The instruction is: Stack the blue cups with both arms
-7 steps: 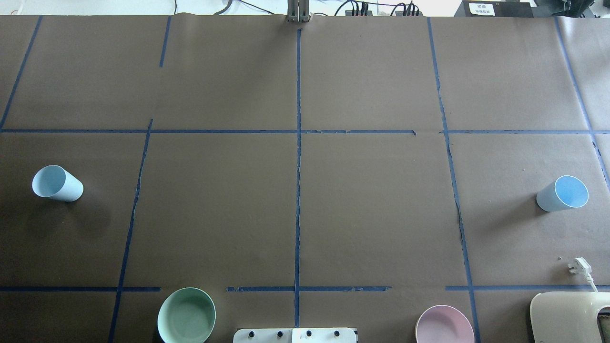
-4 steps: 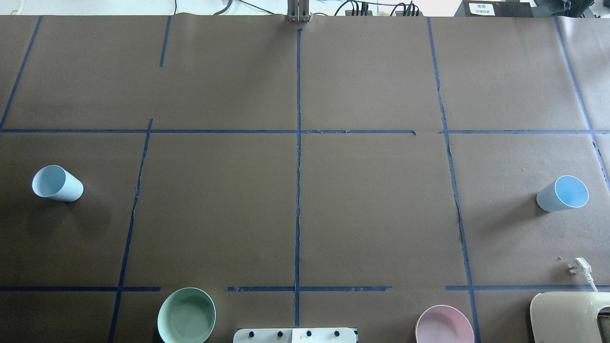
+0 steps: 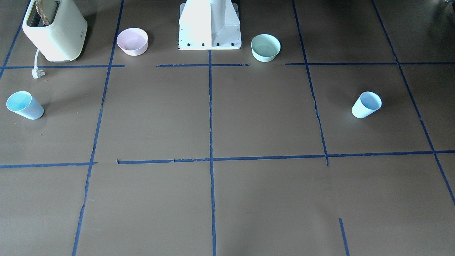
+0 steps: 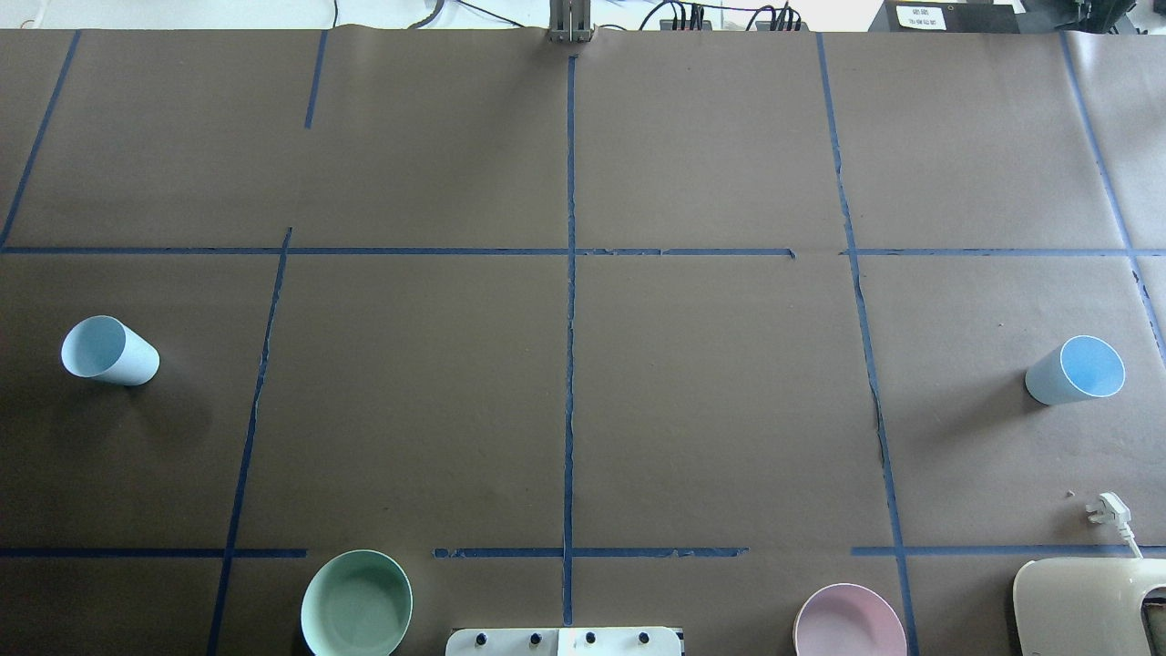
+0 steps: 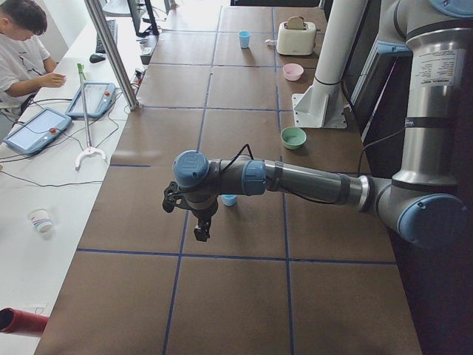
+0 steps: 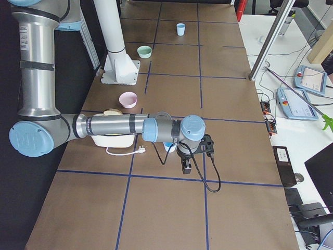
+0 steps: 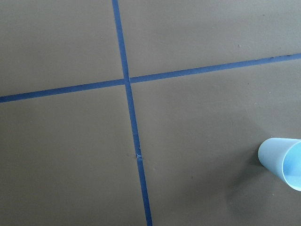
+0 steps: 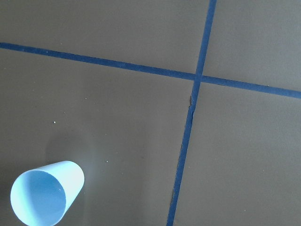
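Note:
Two pale blue cups stand upright, far apart on the brown table. One is at the left [image 4: 109,352] [image 3: 366,105] [image 7: 282,162], the other at the right [image 4: 1075,370] [image 3: 24,105] [image 8: 47,197]. Both arms show only in the side views. The left gripper [image 5: 199,235] hangs above the table just beside the left cup [image 5: 229,200], which the arm half hides. The right gripper [image 6: 186,168] hangs beside the right cup [image 6: 169,147]. I cannot tell whether either gripper is open or shut. Neither touches a cup.
A mint-green bowl [image 4: 357,603] and a pink bowl [image 4: 849,624] sit at the near edge beside the white pedestal base [image 4: 565,640]. A cream toaster [image 4: 1089,606] with a loose plug [image 4: 1107,510] is at the near right. An operator [image 5: 22,44] sits beyond the table.

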Controlling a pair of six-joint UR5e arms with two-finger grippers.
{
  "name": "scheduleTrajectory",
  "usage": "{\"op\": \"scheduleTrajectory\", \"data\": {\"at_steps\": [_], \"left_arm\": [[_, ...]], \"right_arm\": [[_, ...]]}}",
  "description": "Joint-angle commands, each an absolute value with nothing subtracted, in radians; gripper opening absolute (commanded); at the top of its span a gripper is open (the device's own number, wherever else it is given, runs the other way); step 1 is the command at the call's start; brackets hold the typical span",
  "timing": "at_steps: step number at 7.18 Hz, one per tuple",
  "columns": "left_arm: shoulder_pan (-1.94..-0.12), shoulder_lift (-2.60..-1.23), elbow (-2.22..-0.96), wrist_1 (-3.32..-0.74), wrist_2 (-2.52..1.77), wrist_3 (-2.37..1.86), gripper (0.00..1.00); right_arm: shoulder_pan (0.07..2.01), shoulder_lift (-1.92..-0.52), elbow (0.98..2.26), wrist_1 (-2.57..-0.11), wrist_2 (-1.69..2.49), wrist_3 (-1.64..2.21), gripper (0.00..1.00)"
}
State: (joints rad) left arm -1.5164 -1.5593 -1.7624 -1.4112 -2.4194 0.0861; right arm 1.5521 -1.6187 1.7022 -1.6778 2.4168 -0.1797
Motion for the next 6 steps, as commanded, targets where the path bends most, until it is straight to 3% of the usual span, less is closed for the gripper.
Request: {"op": "scheduleTrajectory", "data": {"at_steps": [1, 3, 4, 6], "left_arm": [[-1.392, -1.531, -1.779, -1.574, -2.393, -0.123, 1.0], [-1.246, -1.508, -1.767, -1.72, -2.39, -0.35, 1.0], [-1.165, -1.508, -1.76, -1.794, -2.376, -0.368, 0.94], [-1.114, -1.49, -1.756, -1.867, -2.349, -0.412, 1.0]], "right_arm": [[1.551, -1.618, 1.701, -1.678, 2.419, -0.183, 1.0], [1.551, -1.618, 1.701, -1.678, 2.43, -0.189, 1.0], [1.549, -1.618, 1.701, -1.677, 2.43, -0.19, 1.0], [1.548, -1.617, 1.701, -1.677, 2.431, -0.19, 1.0]]}}
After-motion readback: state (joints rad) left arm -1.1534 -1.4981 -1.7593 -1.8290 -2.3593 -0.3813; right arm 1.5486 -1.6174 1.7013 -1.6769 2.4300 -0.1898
